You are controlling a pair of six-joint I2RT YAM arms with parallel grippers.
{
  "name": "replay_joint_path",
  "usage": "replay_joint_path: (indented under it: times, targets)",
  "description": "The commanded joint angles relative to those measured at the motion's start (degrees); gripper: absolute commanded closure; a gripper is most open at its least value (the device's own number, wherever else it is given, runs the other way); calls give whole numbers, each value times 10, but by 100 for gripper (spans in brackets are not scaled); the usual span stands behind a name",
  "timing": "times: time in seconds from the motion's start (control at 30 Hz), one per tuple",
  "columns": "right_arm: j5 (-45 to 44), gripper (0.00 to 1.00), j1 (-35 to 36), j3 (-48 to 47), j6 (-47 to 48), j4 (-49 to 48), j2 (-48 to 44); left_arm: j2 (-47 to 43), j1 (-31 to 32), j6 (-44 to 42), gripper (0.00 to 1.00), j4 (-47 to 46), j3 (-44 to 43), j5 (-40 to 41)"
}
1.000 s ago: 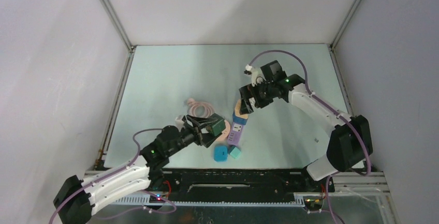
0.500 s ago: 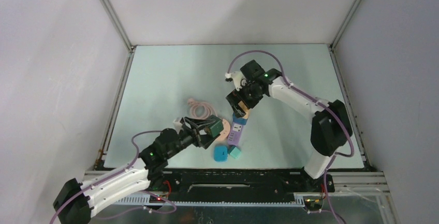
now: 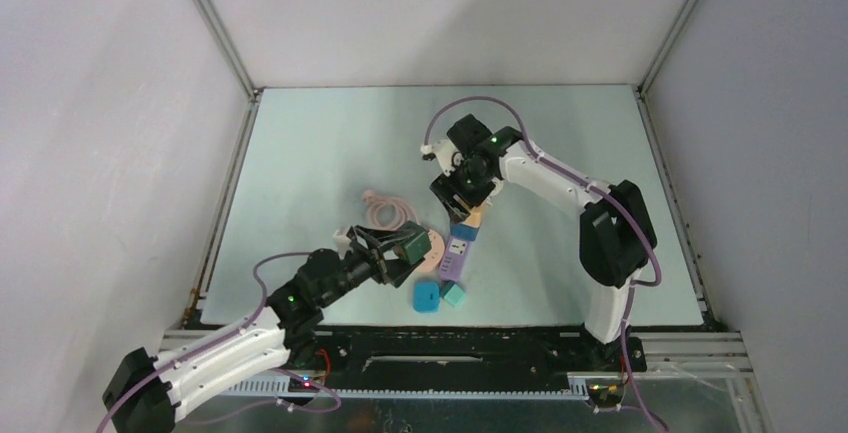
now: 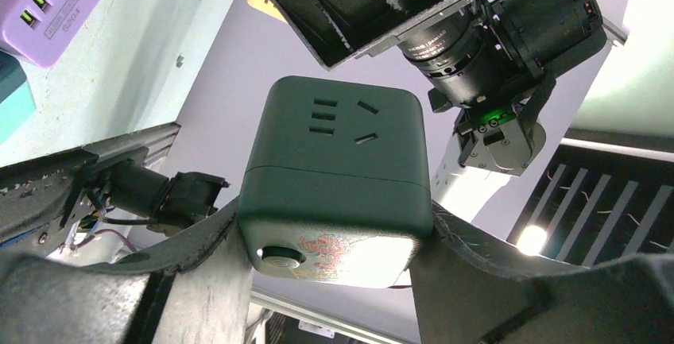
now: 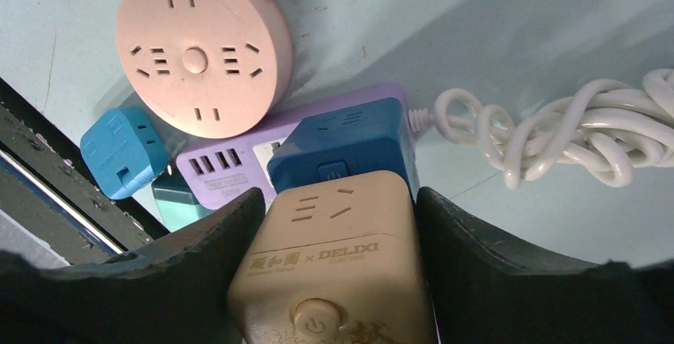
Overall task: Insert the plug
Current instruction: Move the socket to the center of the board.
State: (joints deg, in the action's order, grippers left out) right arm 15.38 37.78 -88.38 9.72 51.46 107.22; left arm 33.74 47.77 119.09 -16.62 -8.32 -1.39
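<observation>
My left gripper (image 4: 334,233) is shut on a dark green plug cube (image 4: 338,161), held off the table with its socket face sideways; in the top view this cube (image 3: 415,245) hangs left of the purple power strip (image 3: 456,258). My right gripper (image 3: 465,215) reaches down at the strip's far end. Its two fingers press both sides of a beige plug cube (image 5: 334,257), which stands on a dark blue cube on the purple strip (image 5: 230,161). Whether the beige cube's pins are seated is hidden.
A pink round socket (image 5: 203,50) lies against the strip. A light blue cube (image 3: 426,297) and a teal cube (image 3: 455,295) sit near the front edge. A coiled pale cable (image 3: 385,210) lies left of the strip. Grey walls enclose the table.
My right arm swung left and down over the strip's far end, and its jaws closed from wide open onto the beige cube. The left arm kept still with the green cube.
</observation>
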Motion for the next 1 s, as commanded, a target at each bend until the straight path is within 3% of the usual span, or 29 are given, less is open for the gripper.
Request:
replay_joint_path:
  times: [0.0, 0.2, 0.6, 0.8, 0.97]
  targets:
    - [-13, 35, -11, -21, -10, 11, 5, -7, 2, 61, 100, -29, 3, 12]
    - [-7, 54, -49, -12, -50, 12, -4, 2, 1, 63, 100, -37, 3, 12]
    - [-78, 52, -114, 27, -146, 20, -46, 63, 2, 44, 100, -61, -29, 3]
    - [-97, 45, -150, 69, -194, 8, -87, 149, 1, 22, 100, -118, -67, -34]
    - [-58, 23, -155, 73, -198, -1, -107, 234, 2, -10, 100, -181, -117, -91]
